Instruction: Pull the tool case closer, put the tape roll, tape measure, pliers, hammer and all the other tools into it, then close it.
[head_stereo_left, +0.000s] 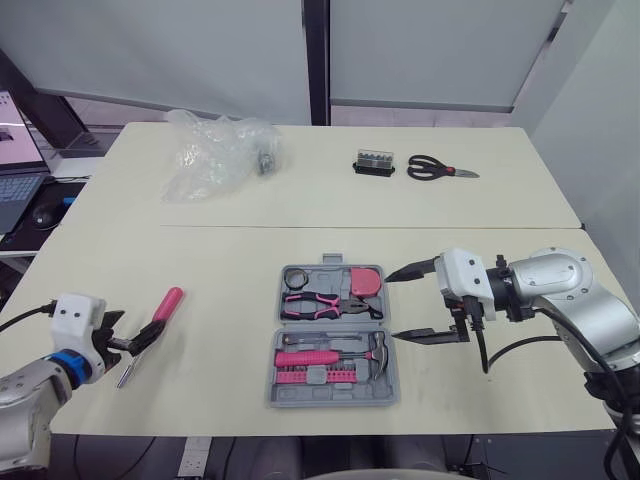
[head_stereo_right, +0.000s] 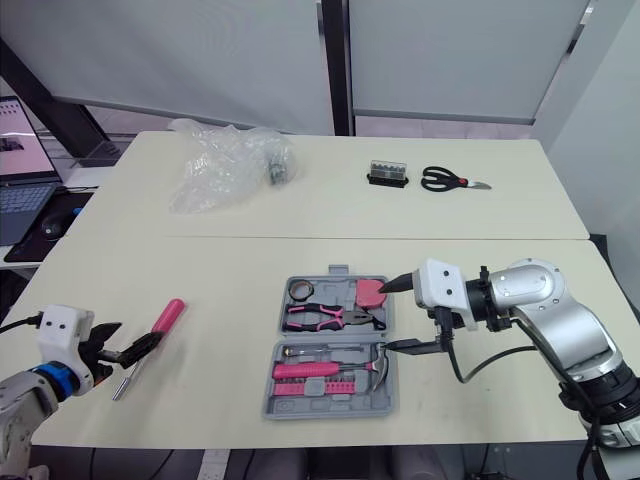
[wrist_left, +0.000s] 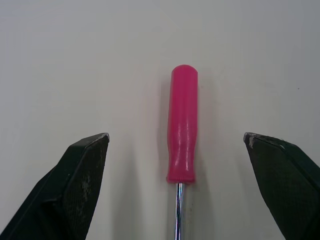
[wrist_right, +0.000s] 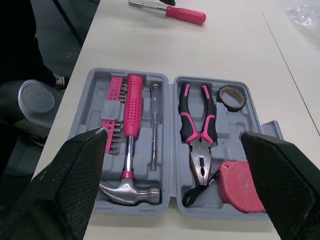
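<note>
- Head views: the grey tool case (head_stereo_left: 392, 372) lies open and flat on the near part of the table (head_stereo_left: 230, 265), in the middle.
- Its far half holds the tape roll (head_stereo_left: 297, 276), the pink-handled pliers (head_stereo_left: 315, 303) and the pink tape measure (head_stereo_left: 365, 282). Its near half holds the hammer (head_stereo_left: 330, 357).
- The right gripper (head_stereo_left: 392, 306) is at the right edge of the case, with its two fingers wide apart and nothing between them.
- A pink-handled screwdriver (head_stereo_left: 160, 312) lies on the table, well to the left of the case. The left gripper (head_stereo_right: 124, 340) is at its metal end.
- At the far side of the table are a crumpled plastic bag (head_stereo_left: 215, 150), a small black bit holder (head_stereo_left: 373, 163) and scissors (head_stereo_left: 440, 169).
- Left wrist view: here it is clear that the left gripper is spread open. The screwdriver lies between the fingers, and neither finger touches it.
- Right wrist view: it looks into the case from close by and shows details that are small in the head views. These are a thin screwdriver (wrist_right: 154, 125) beside the hammer handle and a row of pink bits (wrist_right: 112, 125) on the handle's other side.
- The right fingers stand apart, both at the right edge of the case, and hold nothing.
</note>
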